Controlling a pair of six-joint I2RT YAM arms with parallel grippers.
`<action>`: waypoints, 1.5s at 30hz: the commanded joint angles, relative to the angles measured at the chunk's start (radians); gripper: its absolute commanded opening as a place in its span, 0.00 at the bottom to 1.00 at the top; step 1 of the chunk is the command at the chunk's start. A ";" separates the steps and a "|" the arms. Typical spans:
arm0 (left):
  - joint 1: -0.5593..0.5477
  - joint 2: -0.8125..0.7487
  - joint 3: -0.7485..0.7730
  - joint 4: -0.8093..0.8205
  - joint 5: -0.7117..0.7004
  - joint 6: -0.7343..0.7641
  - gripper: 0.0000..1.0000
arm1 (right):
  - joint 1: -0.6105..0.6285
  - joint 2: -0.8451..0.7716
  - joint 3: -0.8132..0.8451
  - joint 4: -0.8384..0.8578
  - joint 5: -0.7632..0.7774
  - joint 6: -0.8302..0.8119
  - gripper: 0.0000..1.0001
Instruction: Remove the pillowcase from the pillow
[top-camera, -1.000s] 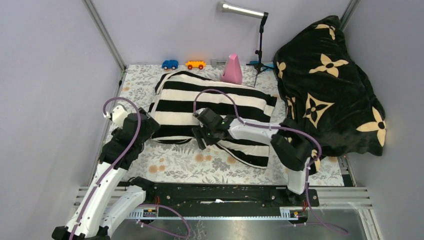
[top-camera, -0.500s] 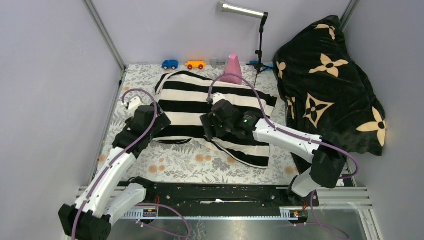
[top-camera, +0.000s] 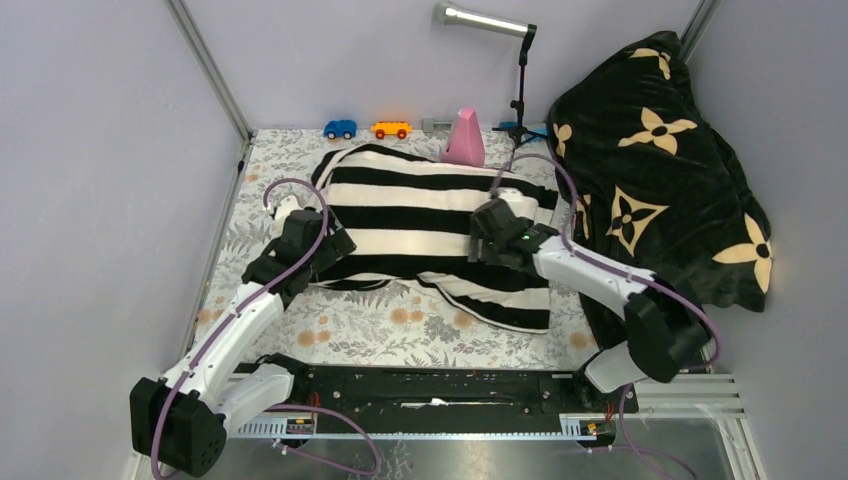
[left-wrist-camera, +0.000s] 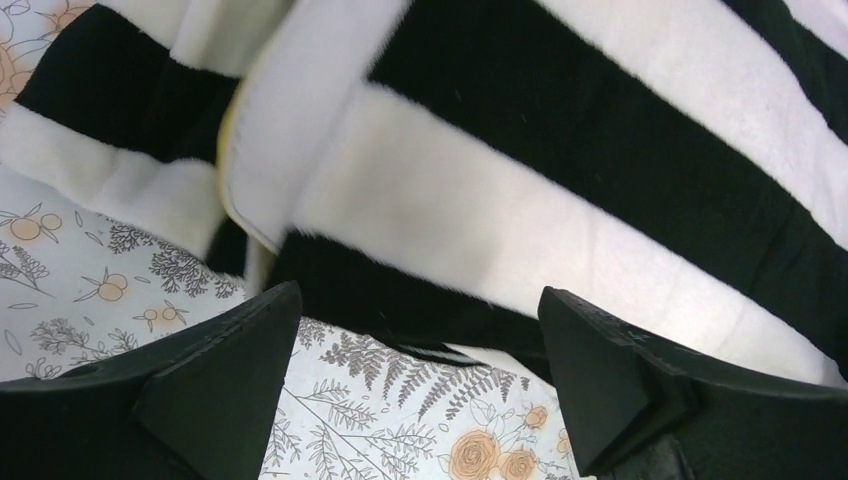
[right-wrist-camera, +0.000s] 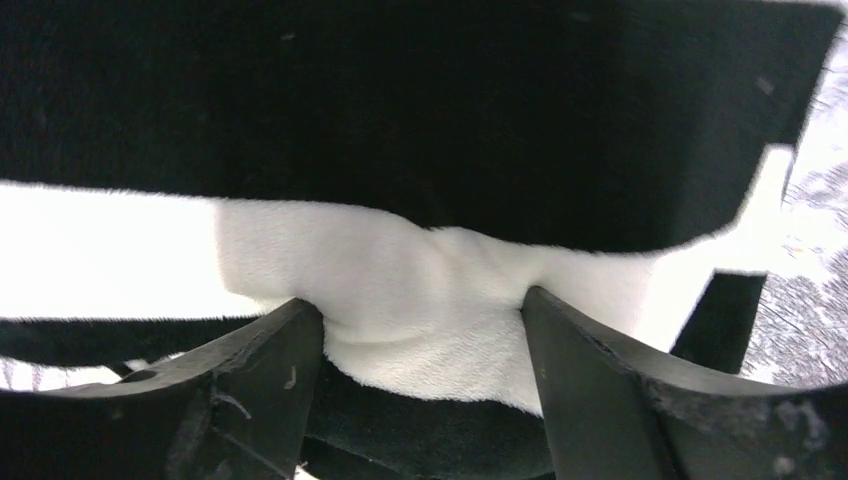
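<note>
Top external, right arm (top-camera: 590, 275) outstretched — right claw (top-camera: 484, 238) straddling pillowcase (top-camera: 410, 215) fold

Apparently pillow (left-wrist-camera: 268, 112) inside pillowcase (top-camera: 430, 215); blanket (top-camera: 650, 170) to right.

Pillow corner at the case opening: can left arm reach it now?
Likely yes: the left arm has its jaws open just short of the pillow corner peeking from the pillowcase, nothing between.

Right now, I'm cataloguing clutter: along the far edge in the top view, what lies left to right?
Small blue toy car, orange toy car, pink cone, thin black stand, black plush blanket with tan flowers.
</note>
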 joint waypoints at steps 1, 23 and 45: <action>0.004 -0.022 -0.015 0.071 -0.004 -0.030 0.99 | -0.151 -0.179 -0.135 -0.062 0.169 0.133 0.74; 0.004 0.093 -0.181 0.410 0.430 -0.035 0.72 | -0.143 -0.313 -0.039 0.086 -0.350 -0.090 1.00; 0.019 0.020 -0.195 0.435 0.540 -0.036 0.78 | 0.036 -0.154 0.091 0.039 -0.348 -0.141 1.00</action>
